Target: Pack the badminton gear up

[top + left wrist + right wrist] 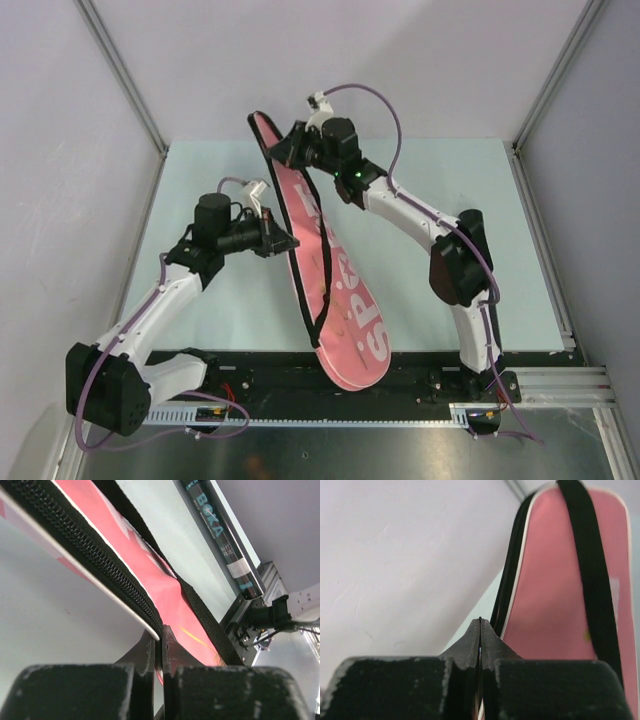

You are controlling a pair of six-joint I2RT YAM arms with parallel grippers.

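Note:
The pink racket-shaped bag point(352, 305) with white lettering is held tilted above the table, its narrow end at the back and its wide end over the near rail. My left gripper point(288, 242) is shut on its zippered, white-piped left edge point(131, 596) about midway along. My right gripper point(281, 150) is shut on the bag's edge near the narrow end, with a thin sliver of it between the jaws point(480, 622). A black strap point(326, 265) runs along the bag's pink face point(555, 580). A dark tube point(216, 530) with light lettering lies by the table's front rail.
The pale green table point(450, 200) is boxed in by grey walls and aluminium posts point(125, 75). A black rail with cables point(430, 370) runs along the near edge. My right arm's elbow point(458, 262) hangs over the right half of the table.

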